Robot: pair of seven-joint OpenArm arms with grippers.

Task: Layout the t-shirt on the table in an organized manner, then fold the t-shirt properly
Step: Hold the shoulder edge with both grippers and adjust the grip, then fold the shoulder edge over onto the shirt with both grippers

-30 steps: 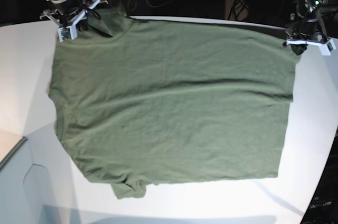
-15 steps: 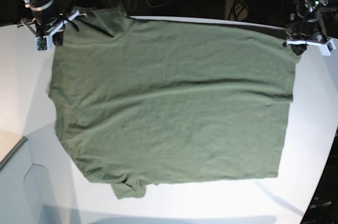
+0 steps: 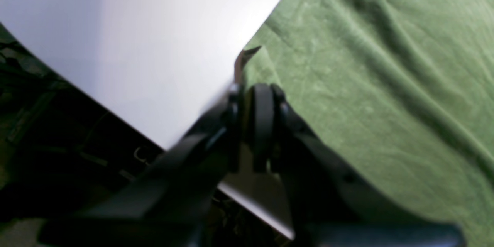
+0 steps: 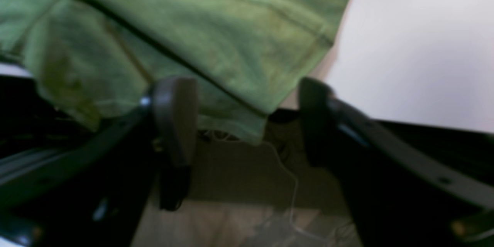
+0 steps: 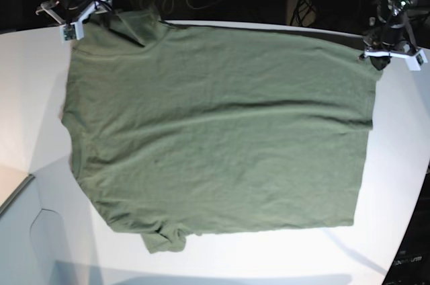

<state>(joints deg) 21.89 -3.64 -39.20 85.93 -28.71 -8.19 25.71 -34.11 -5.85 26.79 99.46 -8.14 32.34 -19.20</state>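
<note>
Shirt (image 5: 218,134) spread flat on table (image 5: 30,97), covering most of its middle. One sleeve at far left corner, hanging past table's back edge; other sleeve bunched at near left, by front edge. Hem along right side. Right gripper (image 5: 75,13) at far left sleeve corner; left gripper (image 5: 380,58) at far right hem corner. Bare table left, right, in front.

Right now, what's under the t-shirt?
The white table lies under the t-shirt, showing bare around it. Whatever lies beneath the cloth itself is covered. One sleeve hangs past the far edge.
</note>
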